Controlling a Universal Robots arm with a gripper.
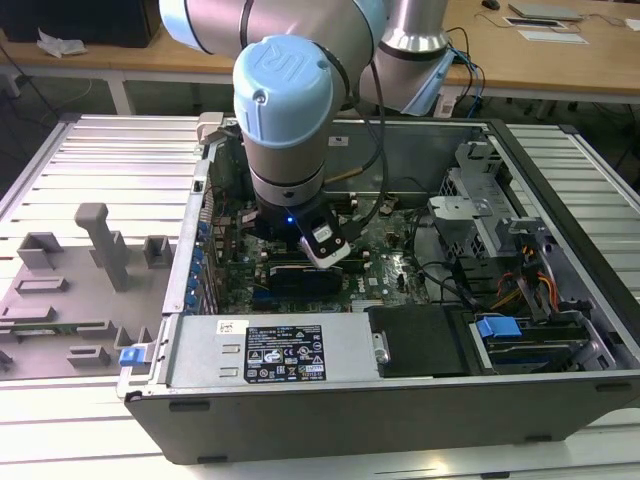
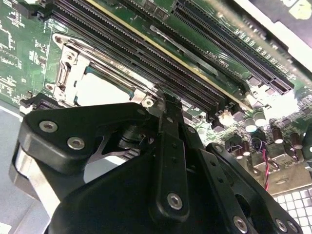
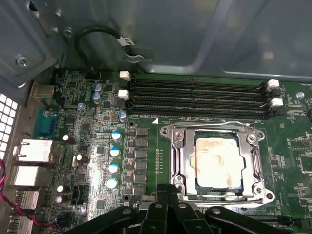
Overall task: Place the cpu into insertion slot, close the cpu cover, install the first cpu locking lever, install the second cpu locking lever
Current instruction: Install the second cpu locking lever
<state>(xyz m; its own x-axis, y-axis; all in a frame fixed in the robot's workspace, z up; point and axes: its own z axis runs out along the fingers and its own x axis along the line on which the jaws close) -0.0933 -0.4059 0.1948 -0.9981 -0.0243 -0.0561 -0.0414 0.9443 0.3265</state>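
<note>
The claw (image 3: 168, 207) hangs low over the board, fingers pressed together on nothing — the cpu (image 3: 218, 163) sits at about one o'clock just beyond, seated in the insertion slot (image 3: 189, 165) under the lowered cpu cover (image 3: 181, 156).

In the first wrist view the cpu (image 3: 218, 162) lies in the insertion slot (image 3: 187, 181); the cpu cover (image 3: 181, 156) appears closed around it; the gripper (image 3: 168, 192) sits just beside the cover's edge, fingertips together.
</note>
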